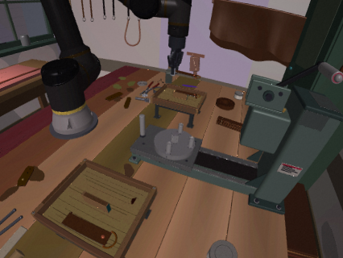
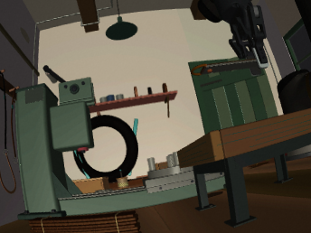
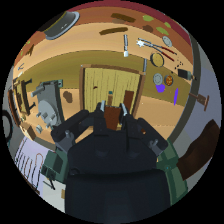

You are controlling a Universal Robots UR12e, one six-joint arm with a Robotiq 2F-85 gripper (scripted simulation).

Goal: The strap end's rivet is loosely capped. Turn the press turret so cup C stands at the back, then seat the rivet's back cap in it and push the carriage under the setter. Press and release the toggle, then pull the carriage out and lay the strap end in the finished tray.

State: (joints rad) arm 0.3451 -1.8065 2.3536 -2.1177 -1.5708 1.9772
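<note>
The brown strap end (image 3: 111, 116) hangs above the raised tray (image 1: 179, 96) at the back of the bench, lifted off it. My gripper (image 1: 172, 69) has its fingers closed on the strap's sides, as the wrist camera shows. From the second side camera the strap (image 2: 226, 65) runs sideways from the gripper (image 2: 254, 51). The press turret (image 1: 174, 144) with its upright cups sits on the carriage, pulled out in front of the green press (image 1: 282, 133). The toggle handle (image 1: 331, 72) points up at the right.
The raised tray's wooden rim (image 3: 111, 67) lies right under the gripper, with another strap (image 3: 128, 98) in it. A near tray (image 1: 94, 205) holds a strap and a teal-ended block. Pliers (image 1: 147, 90), discs and scraps lie left of the raised tray.
</note>
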